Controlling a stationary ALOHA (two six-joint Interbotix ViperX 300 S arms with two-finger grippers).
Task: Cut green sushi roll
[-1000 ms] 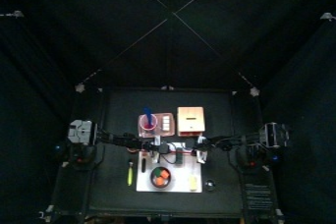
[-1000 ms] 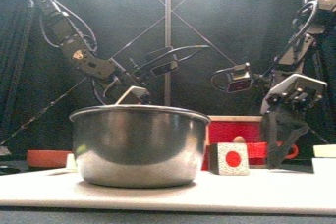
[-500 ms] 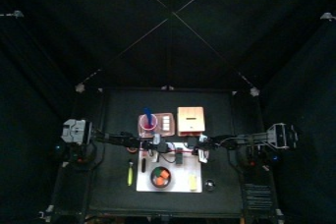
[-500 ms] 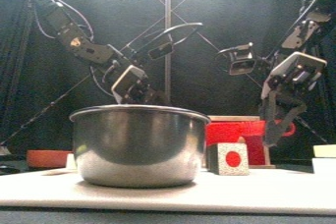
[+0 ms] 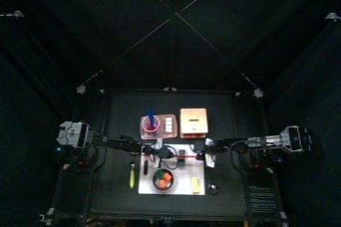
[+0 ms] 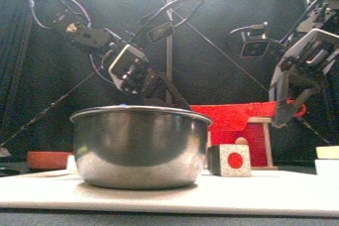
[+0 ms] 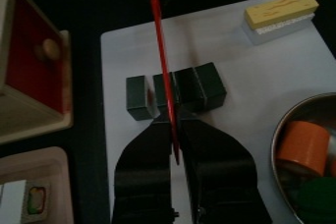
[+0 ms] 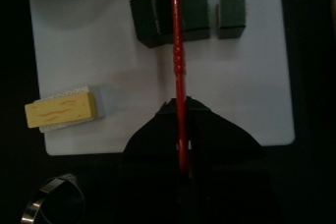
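Note:
The green sushi roll (image 7: 168, 90) lies on the white cutting board (image 7: 250, 66) as four dark green pieces side by side. A red toy knife is held over the roll. My left gripper (image 7: 175, 132) is shut on the blade end of the knife, just short of the roll. From the opposite side, my right gripper (image 8: 178, 110) is shut on the knife's handle, with the roll (image 8: 191, 15) a little ahead of it. In the top view both grippers meet over the board (image 5: 194, 174).
A yellow block (image 7: 280, 13) lies on the board's corner. A bowl of orange and green food (image 7: 309, 147) sits beside the roll, and a red and wood box (image 7: 31, 66) stands off the board. A steel pot (image 6: 139, 147) fills the front view beside the red-dotted end of the roll.
Both arms' wrists have moved up. The jaws have stayed closed on the red knife.

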